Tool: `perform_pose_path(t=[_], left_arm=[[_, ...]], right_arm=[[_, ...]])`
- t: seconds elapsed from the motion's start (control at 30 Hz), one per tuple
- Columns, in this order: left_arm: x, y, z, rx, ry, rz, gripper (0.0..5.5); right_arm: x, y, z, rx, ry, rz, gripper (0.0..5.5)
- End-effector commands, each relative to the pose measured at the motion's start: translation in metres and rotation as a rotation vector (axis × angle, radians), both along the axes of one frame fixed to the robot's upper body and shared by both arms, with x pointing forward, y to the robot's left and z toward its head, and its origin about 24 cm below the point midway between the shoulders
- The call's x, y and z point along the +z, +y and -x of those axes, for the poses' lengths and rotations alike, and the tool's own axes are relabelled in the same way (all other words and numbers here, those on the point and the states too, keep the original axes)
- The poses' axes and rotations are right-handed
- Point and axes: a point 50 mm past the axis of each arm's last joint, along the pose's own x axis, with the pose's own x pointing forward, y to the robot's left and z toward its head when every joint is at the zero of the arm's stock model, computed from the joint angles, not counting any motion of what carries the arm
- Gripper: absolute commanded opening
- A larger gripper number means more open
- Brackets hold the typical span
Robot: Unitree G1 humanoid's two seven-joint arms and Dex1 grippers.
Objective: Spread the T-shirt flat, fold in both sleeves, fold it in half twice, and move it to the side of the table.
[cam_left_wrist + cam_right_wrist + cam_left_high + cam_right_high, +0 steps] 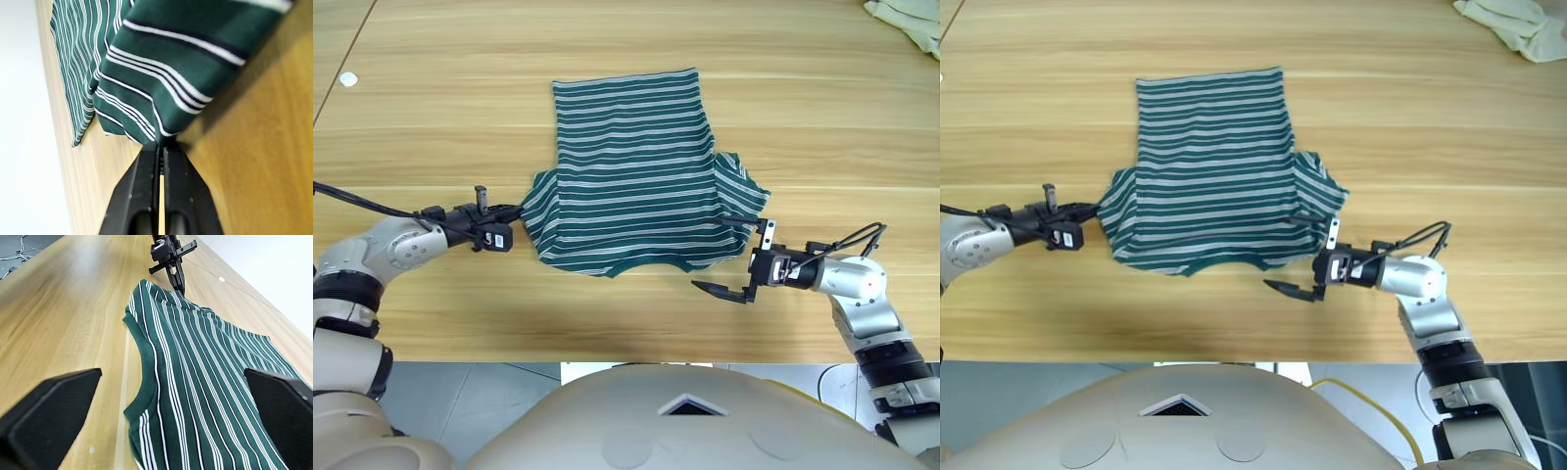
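Right end effector (709, 254) is closest, at 5 o'clock from the T-shirt (631, 166). Its two fingers are spread wide apart and hold nothing. A corner of the shirt lies between them. The green striped T-shirt lies in the middle of the wooden desk (822, 117), with its neck at 6 o'clock and its hem at 12 o'clock. At 8 o'clock, the left end effector (516, 210) is pinched tight on the sleeve edge. A pale cloth (906, 22) sits far off at 1 o'clock.
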Motion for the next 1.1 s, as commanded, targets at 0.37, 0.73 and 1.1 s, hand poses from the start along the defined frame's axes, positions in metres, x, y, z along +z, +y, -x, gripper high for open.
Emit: perform_pose_path(t=[0.37,0.73,1.1], left_arm=[[0.018,-0.007,-0.01,0.048,-0.074,0.209,0.03],[0.014,-0.027,-0.008,-0.006,-0.07,0.293,0.03],[0.007,-0.059,-0.013,-0.028,-0.06,0.433,0.03]], right_arm=[[0.001,0.003,0.0,0.015,-0.017,-0.004,5.4],[0.0,0.005,-0.003,0.013,-0.019,-0.01,5.4],[-0.004,0.007,-0.003,0.014,-0.016,-0.013,5.4]])
